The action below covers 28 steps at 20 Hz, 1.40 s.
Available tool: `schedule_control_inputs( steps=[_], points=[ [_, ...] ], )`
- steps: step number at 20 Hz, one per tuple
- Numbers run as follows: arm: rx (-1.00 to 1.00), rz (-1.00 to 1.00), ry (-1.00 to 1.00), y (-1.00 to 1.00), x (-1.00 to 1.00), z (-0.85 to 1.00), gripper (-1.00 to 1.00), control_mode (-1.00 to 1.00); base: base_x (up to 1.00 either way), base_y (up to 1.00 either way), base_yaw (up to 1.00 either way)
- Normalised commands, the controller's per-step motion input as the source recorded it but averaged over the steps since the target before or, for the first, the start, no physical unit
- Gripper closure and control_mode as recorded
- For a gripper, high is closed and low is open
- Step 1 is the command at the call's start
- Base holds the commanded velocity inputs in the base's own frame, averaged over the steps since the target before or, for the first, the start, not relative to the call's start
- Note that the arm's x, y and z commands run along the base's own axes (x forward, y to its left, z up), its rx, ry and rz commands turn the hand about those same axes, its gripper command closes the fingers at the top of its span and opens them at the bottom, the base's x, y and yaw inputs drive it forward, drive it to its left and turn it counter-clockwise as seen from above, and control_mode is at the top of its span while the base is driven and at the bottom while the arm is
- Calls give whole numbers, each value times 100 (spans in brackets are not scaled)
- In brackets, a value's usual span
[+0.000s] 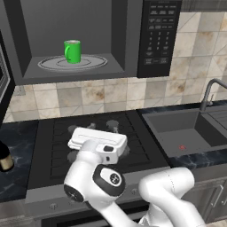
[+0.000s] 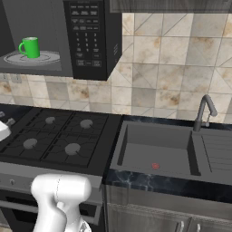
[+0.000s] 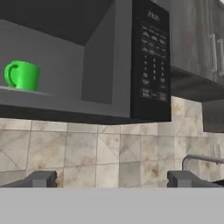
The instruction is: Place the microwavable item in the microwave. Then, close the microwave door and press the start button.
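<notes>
- Left base view: the small bright green mug (image 1: 72, 51) stands upright on the round glass turntable (image 1: 72, 63) inside the open microwave (image 1: 88, 40), handle to the left. The white arm (image 1: 106, 177) sits low over the stove (image 1: 88, 142).
- Right base view: the mug (image 2: 30, 47) sits in the grey cavity, left of the keypad panel (image 2: 88, 36).
- Hand view: the pincer (image 3: 112, 178) is spread wide and holds nothing; the mug (image 3: 22, 75) is seen from below, up to the left.

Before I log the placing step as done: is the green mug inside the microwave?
Inside. The green mug stands upright on the turntable in the open microwave.
</notes>
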Motion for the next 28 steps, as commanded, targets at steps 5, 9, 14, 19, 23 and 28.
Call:
schedule_control_inputs(
  steps=[5,9,14,19,23,28],
  points=[
    [-16,-16,-20,100,-13,0,-100,-100,0,0,0],
    [-12,-11,-16,100,-16,0,-100,-100,0,0,0],
    [-9,7,-9,80,-70,-6,-100,-100,0,0,0],
    [-4,2,-16,100,-43,0,-100,-100,0,0,0],
    [-2,0,-15,100,-8,0,-100,-100,0,0,0],
    [0,2,-5,82,6,0,-100,-100,0,0,0]
  ],
)
